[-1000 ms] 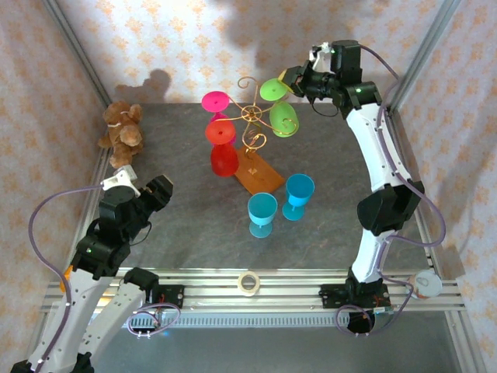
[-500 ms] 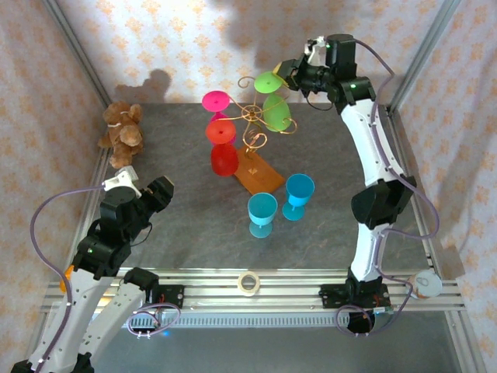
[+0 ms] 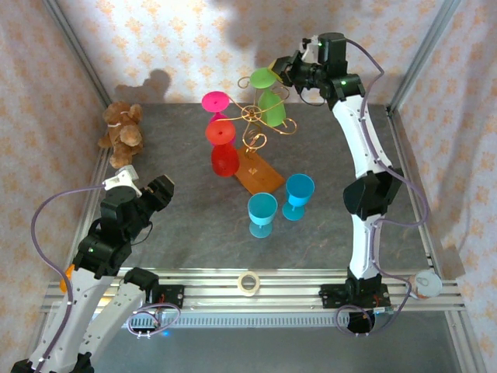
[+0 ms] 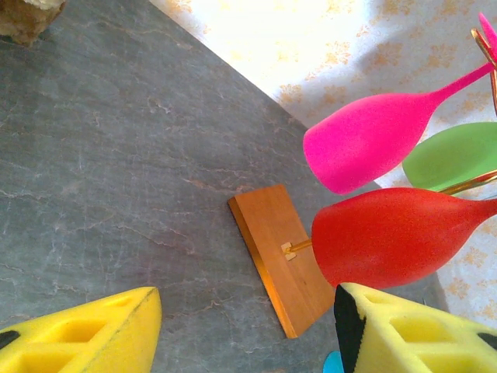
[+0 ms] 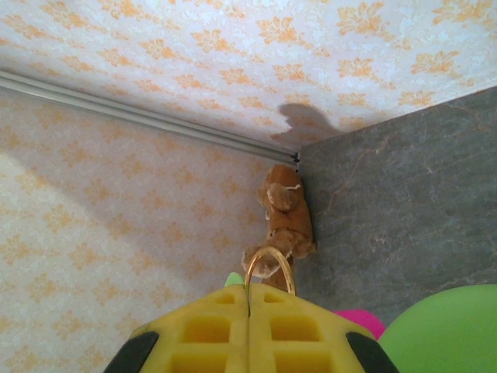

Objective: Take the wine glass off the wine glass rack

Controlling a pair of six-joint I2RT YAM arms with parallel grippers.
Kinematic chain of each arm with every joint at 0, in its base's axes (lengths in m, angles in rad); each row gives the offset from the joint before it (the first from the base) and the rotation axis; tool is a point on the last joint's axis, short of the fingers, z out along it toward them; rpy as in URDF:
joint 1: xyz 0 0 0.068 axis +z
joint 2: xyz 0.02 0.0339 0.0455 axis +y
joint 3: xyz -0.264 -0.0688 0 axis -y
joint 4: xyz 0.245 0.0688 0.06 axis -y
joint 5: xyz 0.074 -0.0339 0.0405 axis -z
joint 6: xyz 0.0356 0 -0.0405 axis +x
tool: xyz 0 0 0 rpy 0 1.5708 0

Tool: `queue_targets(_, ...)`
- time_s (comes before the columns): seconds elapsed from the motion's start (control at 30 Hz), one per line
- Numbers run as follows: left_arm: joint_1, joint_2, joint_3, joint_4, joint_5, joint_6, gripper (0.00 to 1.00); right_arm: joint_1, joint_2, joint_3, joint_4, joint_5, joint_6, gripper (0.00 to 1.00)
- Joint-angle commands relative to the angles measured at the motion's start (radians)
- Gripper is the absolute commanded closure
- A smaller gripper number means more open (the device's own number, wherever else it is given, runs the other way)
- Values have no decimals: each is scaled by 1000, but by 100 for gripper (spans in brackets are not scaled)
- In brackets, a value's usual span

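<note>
Grey desk [image 3: 178, 155]: right claw [image 3: 289, 71] is clamped on green glass [image 3: 272, 105] at rack [image 3: 252, 114] top, seemingly partly off, not yet clear; left claw [image 3: 158, 189] stands apart.

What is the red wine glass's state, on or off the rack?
On: the red wine glass hangs bowl-down by its foot from a wire arm of the wine glass rack.

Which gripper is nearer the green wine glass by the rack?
Right. The right gripper is shut on the green wine glass at its foot, behind the rack; the left gripper hangs open, far off over the near-left table.
</note>
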Motion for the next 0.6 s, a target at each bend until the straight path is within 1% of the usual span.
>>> queue_targets(0.0,11,-1,-3,11,-13,-6,39,3,11,57,43,53,9,100)
queue_targets(0.13,11,-1,14,-6,-18,-1,39,3,21,86,7,126,-20,100)
queue_targets(0.23,13,-2,30,-18,-24,4,39,-11,24,87,9,155,-24,100)
queue_targets(0.43,13,9,53,-45,-23,10,39,-78,25,94,13,161,-5,100)
queue_targets(0.57,13,17,86,-82,-34,30,39,-136,0,114,-56,193,-56,100)
